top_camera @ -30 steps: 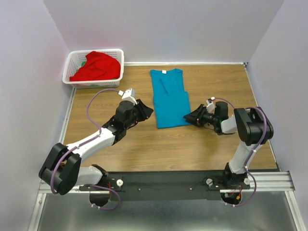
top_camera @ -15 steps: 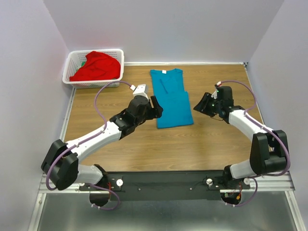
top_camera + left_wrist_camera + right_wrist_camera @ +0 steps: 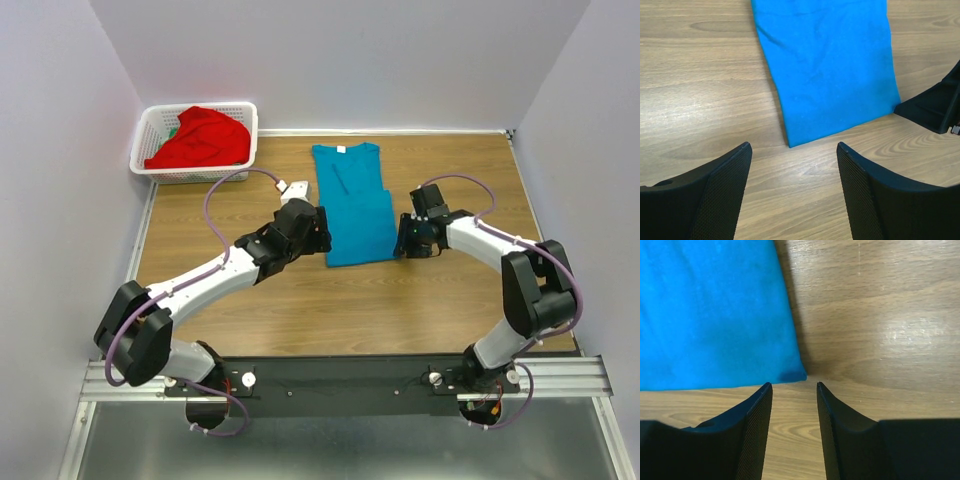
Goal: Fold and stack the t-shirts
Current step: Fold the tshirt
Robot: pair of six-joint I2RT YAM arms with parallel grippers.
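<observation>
The teal-blue t-shirt [image 3: 352, 205] lies flat on the wooden table, folded into a long narrow strip with its collar at the far end. My left gripper [image 3: 318, 232] hovers at its near left corner, open wide, with only bare wood and the shirt's corner [image 3: 790, 142] between the fingers [image 3: 720, 185]. My right gripper [image 3: 403, 240] sits at the near right corner, open, its fingertips just short of the cloth [image 3: 715, 315]. In the wrist views, left gripper [image 3: 793, 147] and right gripper [image 3: 794, 385] hold nothing. The red t-shirt [image 3: 200, 137] lies bunched in the basket.
A white lattice basket [image 3: 150, 165] stands at the table's far left corner. Pale walls close in the table on the left, back and right. The right gripper's black body [image 3: 935, 110] shows at the edge of the left wrist view.
Both grippers have closed in on the teal shirt's near corners. The left one moved right and opened wide; the right arm swung out and came back down at the right corner.
</observation>
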